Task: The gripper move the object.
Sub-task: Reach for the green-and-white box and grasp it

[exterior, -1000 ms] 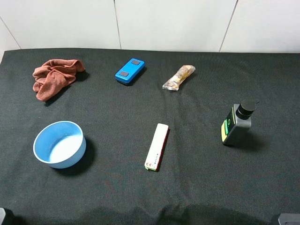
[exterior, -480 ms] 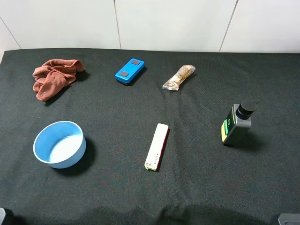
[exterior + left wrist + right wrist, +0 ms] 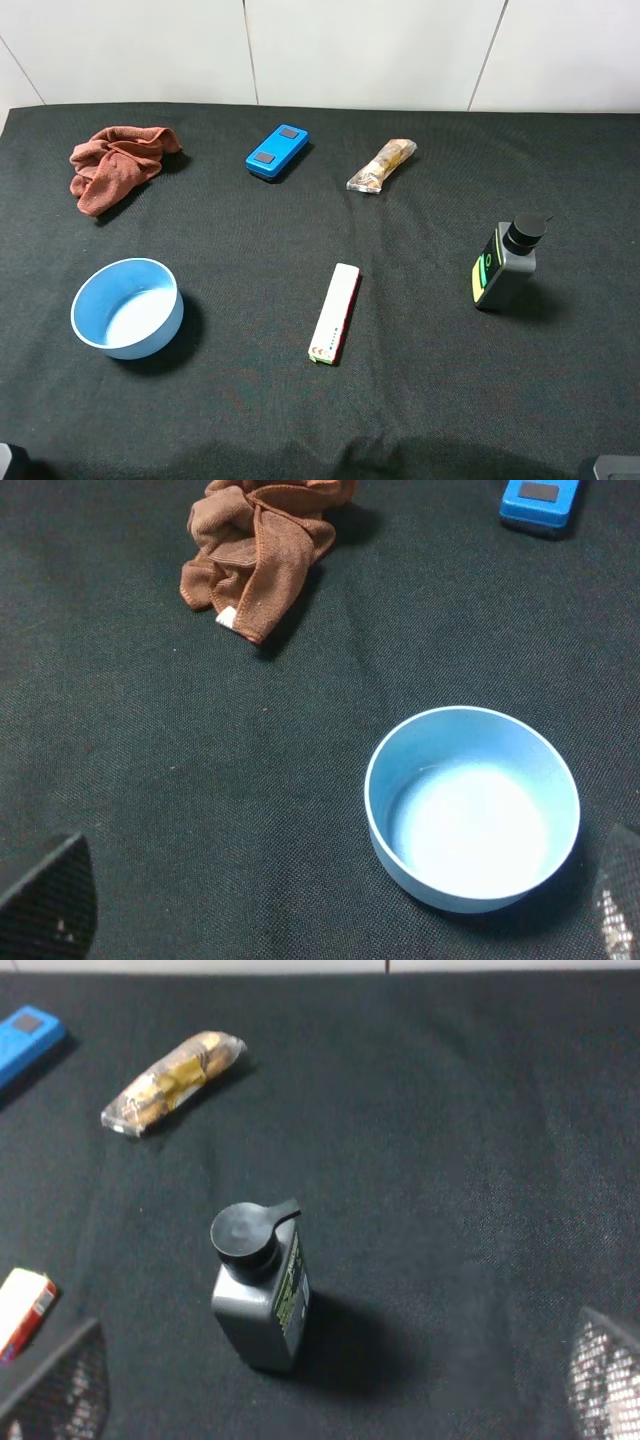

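The object, a slim white box (image 3: 335,312) with a red side edge and a green end, lies flat near the middle of the black table, pointing away from me. One end of the object (image 3: 22,1310) shows at the edge of the right wrist view. Both grippers hang back over the near edge, far from the box. My left gripper (image 3: 330,905) is open, with its fingertips (image 3: 45,900) set wide apart above the cloth-covered table. In the same way my right gripper (image 3: 330,1380) is open and holds nothing, its fingertips (image 3: 605,1375) apart.
A blue bowl (image 3: 127,307) stands at the near left, a crumpled brown cloth (image 3: 115,165) at the far left. A blue case (image 3: 277,152) and a snack wrapper (image 3: 381,165) lie at the back. A grey bottle (image 3: 505,265) stands upright at the right.
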Available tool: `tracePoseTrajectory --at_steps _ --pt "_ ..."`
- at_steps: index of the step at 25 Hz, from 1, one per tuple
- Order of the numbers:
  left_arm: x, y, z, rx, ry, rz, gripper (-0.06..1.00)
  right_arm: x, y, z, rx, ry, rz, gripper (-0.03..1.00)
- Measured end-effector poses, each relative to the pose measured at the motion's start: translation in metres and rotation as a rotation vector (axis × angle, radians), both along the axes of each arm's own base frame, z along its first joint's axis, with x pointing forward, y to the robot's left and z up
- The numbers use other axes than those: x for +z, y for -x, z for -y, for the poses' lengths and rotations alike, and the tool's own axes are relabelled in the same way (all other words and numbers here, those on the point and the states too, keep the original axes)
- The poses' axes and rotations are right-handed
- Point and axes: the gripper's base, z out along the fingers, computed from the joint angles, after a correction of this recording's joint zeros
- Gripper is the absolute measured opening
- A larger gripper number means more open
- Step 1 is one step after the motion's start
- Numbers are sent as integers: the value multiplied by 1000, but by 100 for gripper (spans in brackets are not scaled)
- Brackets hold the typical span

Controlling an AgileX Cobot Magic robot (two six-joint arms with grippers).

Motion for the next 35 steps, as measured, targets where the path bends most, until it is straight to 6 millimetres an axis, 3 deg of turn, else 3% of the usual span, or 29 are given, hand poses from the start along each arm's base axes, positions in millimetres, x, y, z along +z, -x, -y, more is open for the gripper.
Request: tracePoseTrajectory --at_steps 8,19,26,35 --pt "0 0 0 0 0 0 99 25 -33 -7 54 0 -142 69" --pt "0 0 0 0 0 0 99 30 -71 -26 193 16 -355 69" --pt "0 0 0 0 0 0 99 30 -100 -48 252 17 -467 69" --pt "0 0 0 0 0 0 99 29 -126 -90 281 38 -547 69"
